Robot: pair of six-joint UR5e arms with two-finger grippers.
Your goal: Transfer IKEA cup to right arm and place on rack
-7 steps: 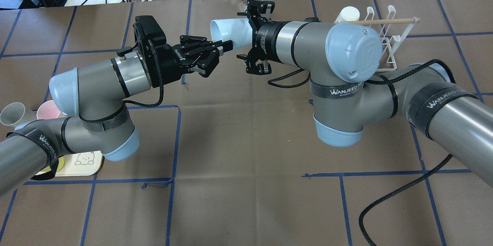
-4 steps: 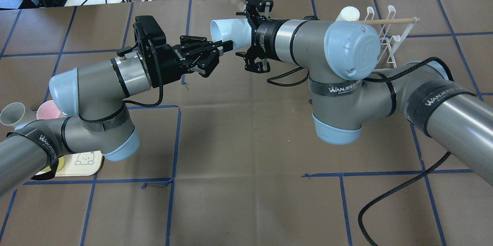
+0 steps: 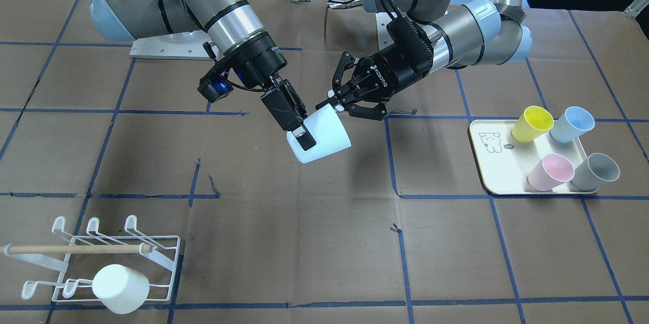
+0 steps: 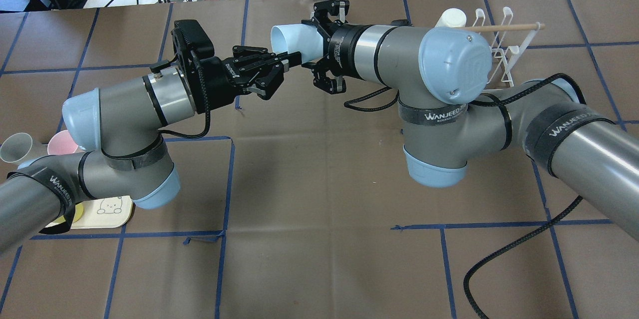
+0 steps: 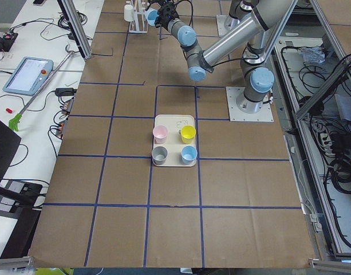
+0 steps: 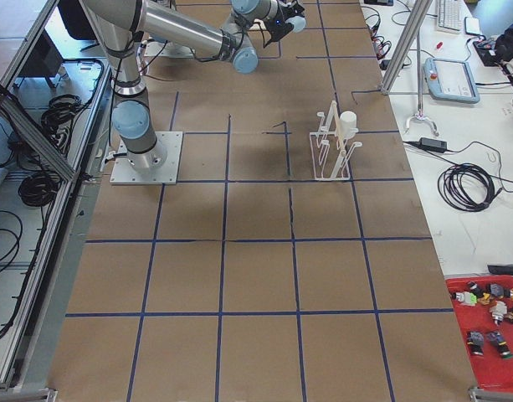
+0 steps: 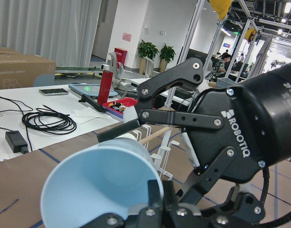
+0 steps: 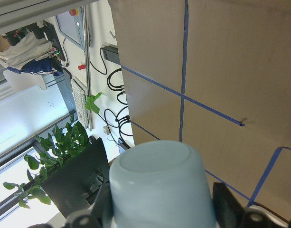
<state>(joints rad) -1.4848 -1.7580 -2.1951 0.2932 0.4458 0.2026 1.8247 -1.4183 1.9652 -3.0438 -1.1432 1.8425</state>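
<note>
Brown table [image 3: 324,263]; left tool [image 3: 332,106] pinching cup [image 3: 332,134], right tool [image 3: 306,141] straddling it

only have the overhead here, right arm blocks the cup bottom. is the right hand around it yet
Observer: Yes. The right wrist view shows the cup bottom-first inside the right hand; I cannot tell if it touches.
Operator: and the left hand
Observer: In the front view the left hand grips the rim and the cup hangs clear of the table.
Operator: rack free
Observer: The front view shows one white cup on a corner prong of the rack; the other five prongs are bare.
</note>
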